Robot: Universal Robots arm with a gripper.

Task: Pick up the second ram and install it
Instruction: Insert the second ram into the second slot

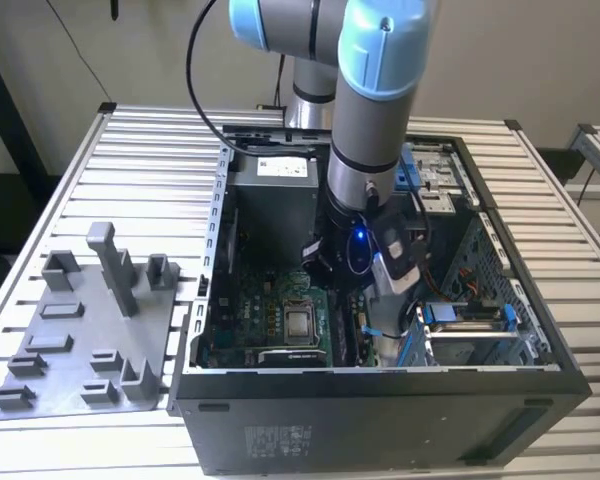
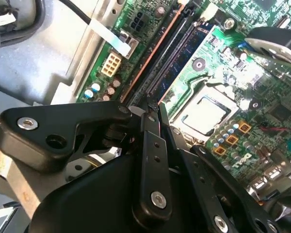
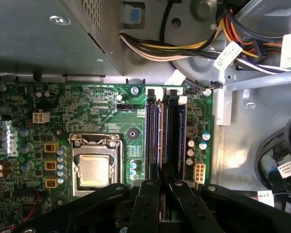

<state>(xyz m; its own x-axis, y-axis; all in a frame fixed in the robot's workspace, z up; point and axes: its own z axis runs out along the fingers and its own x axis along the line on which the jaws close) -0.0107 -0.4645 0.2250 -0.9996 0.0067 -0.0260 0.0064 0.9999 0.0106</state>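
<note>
Landmark: open black PC case (image 1: 380, 420) on slatted metal tabletop (image 1: 150, 150), green motherboard (image 3: 87, 111) inside.
Gripper: black two-finger gripper (image 3: 161, 187) down inside the case, over motherboard's long black slots (image 3: 153, 136); fingers nearly together, thin gap betw. them.
Second ram: dark green-blue stick (image 3: 181, 138), standing in a slot beside CPU socket (image 3: 94, 167); gripper tips right above that slot row, grip on it — can't tell.
Tray: grey plastic tray (image 1: 90, 330) outside the case, on exterior view's left.

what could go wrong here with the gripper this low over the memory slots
The gripper sits right over the narrow memory slots; pushing down slightly off line could jam against a slot wall. Small capacitors stand close beside the slots and might get knocked if the gripper drifts sideways.
</note>
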